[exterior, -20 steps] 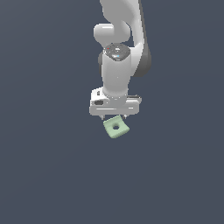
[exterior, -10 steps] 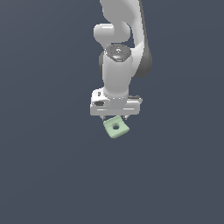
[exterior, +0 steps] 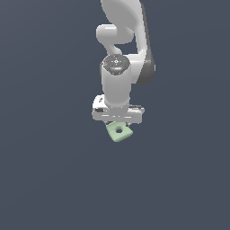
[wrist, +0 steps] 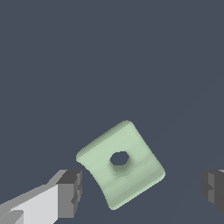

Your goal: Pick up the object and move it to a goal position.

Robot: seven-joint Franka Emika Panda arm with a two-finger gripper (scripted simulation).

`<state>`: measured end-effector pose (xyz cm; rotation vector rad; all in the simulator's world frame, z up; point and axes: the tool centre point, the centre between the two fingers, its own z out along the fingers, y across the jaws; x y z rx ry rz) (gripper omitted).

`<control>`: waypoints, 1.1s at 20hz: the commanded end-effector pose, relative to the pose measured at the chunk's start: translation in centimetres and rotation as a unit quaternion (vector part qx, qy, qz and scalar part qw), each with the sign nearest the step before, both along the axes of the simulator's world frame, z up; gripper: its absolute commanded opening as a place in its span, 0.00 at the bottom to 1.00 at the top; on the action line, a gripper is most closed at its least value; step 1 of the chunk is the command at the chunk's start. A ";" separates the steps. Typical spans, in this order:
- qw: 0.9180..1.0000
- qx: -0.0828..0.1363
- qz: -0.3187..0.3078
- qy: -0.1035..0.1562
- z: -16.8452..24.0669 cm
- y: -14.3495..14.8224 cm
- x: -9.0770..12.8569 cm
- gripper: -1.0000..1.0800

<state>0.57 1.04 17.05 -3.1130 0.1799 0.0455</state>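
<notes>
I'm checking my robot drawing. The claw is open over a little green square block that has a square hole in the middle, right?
Nearly. The hole is round, not square; the wrist view shows it clearly. The rest is right: the gripper is open, with a finger on each side of the little green square block and a gap between block and fingers.

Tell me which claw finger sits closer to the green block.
The finger with its pale shank showing; the other finger stands well off the block.
</notes>
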 end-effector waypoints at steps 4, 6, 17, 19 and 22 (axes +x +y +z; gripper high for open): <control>0.996 0.022 -0.084 0.033 -1.8 0.1 0.0 1.00; 0.991 0.031 -0.121 0.049 -2.6 0.2 0.1 1.00; 0.935 0.074 -0.314 0.145 -6.8 1.3 0.0 1.00; 0.921 0.080 -0.346 0.163 -7.5 1.5 0.0 1.00; 0.899 0.086 -0.386 0.187 -8.4 1.9 0.0 1.00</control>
